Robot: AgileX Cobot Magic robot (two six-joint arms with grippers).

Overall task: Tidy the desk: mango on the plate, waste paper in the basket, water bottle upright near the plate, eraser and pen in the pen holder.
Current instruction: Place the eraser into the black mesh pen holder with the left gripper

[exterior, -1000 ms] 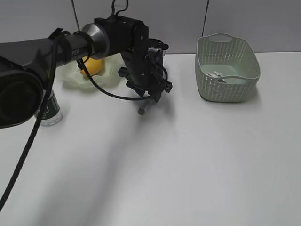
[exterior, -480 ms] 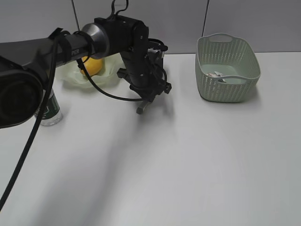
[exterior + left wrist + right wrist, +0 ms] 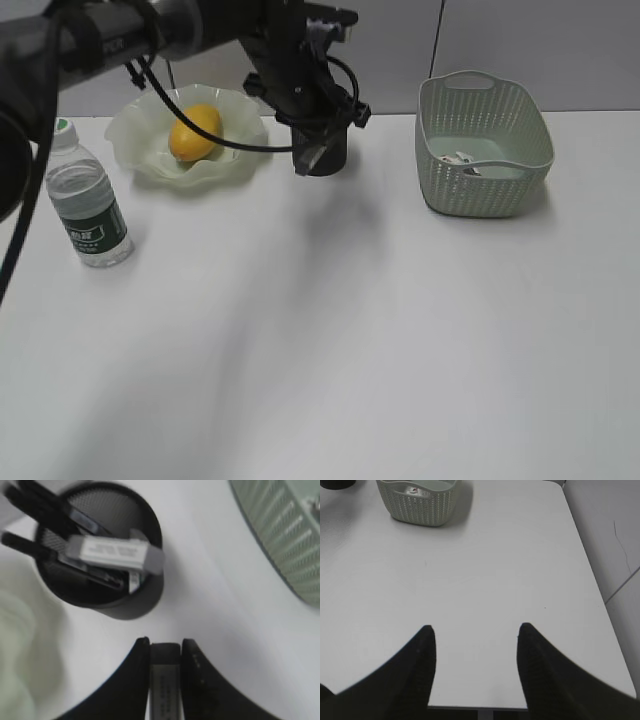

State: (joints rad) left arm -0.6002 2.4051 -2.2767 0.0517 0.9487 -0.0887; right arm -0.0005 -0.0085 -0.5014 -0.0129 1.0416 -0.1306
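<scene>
Two arms work over the plain white surface (image 3: 330,330). On it sit the pale green woven plastic basket (image 3: 485,150), the wavy-rimmed green plate (image 3: 135,140) holding the yellow mango (image 3: 194,132), the upright clear water bottle (image 3: 88,205) and the black mesh pen holder (image 3: 107,597). Left pincer (image 3: 165,652) clamps a grey pen (image 3: 165,680) beside the holder; right pincer (image 3: 475,630) gapes wide.

Mango (image 3: 194,132) sits in the wavy green plate (image 3: 140,150). Water bottle (image 3: 88,202) upright, near the plate's front-left. Waste paper (image 3: 463,160) inside the basket (image 3: 483,190). Grey pen (image 3: 164,690) pinched in left end effector (image 3: 164,652) above the black mesh pen holder (image 3: 140,605), pens (image 3: 75,517) inside.
</scene>
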